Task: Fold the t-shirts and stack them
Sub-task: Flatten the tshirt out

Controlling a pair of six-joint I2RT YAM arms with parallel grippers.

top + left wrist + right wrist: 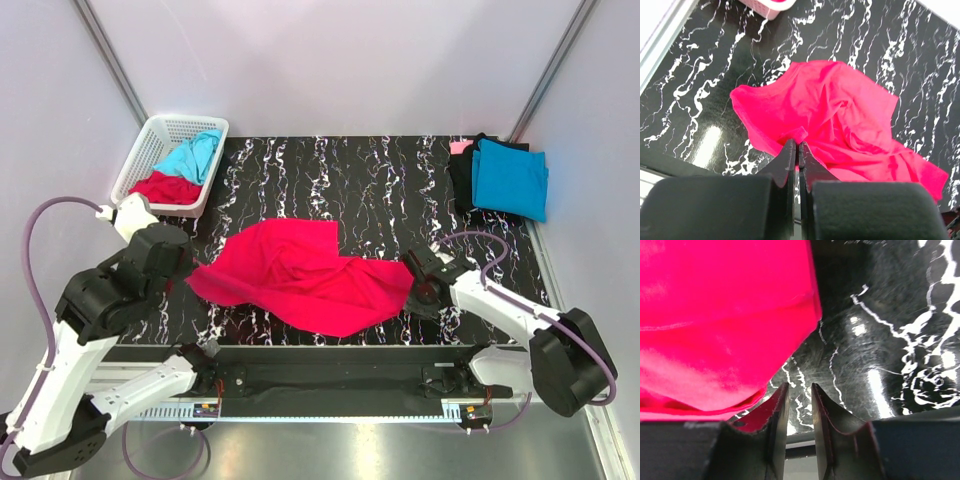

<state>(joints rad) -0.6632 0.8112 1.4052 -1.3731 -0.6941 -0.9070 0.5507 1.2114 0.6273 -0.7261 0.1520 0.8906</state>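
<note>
We're seeing left pincer shut at red t-shirt hem; right pincer narrowly open beside the cloth, risking closing on air.

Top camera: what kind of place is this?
Most likely a robot lab booth: plain walls box in a black marbled table, two white robot arms are bolted at its near edge, and a red t-shirt lies on it.

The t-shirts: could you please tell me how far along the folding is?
Done: a folded stack, blue on top, sits at the far right. In hand: the red shirt lies crumpled mid-table, left hand shut at its edge, right hand open beside it. Left: that fold, plus two shirts in the basket.
</note>
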